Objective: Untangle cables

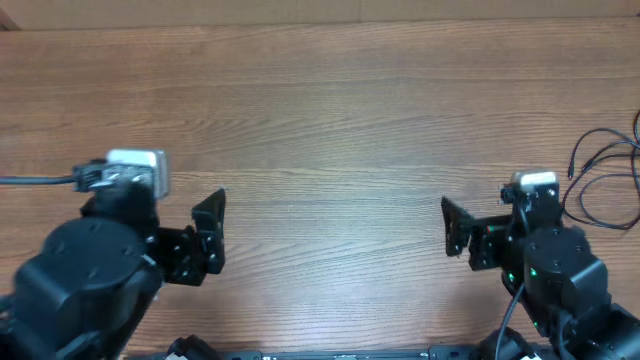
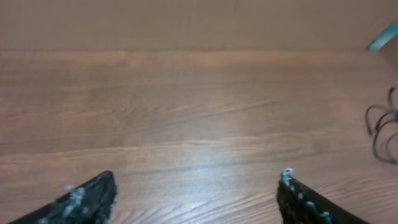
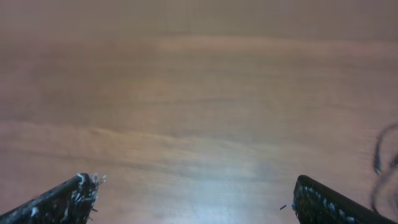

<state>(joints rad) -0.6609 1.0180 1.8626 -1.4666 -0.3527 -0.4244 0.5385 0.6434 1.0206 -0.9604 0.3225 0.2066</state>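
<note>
A tangle of thin black cables (image 1: 603, 180) lies at the far right edge of the wooden table. It also shows at the right edge of the left wrist view (image 2: 382, 127) and as a blurred loop in the right wrist view (image 3: 384, 167). My left gripper (image 1: 212, 236) is open and empty over bare wood at the lower left (image 2: 196, 193), far from the cables. My right gripper (image 1: 452, 228) is open and empty at the lower right (image 3: 196, 196), with the cables behind and to the right of its arm.
The wooden table (image 1: 330, 130) runs across the whole view, and its back edge meets a wall near the top. A grey lead (image 1: 35, 180) runs off the left edge from the left wrist camera.
</note>
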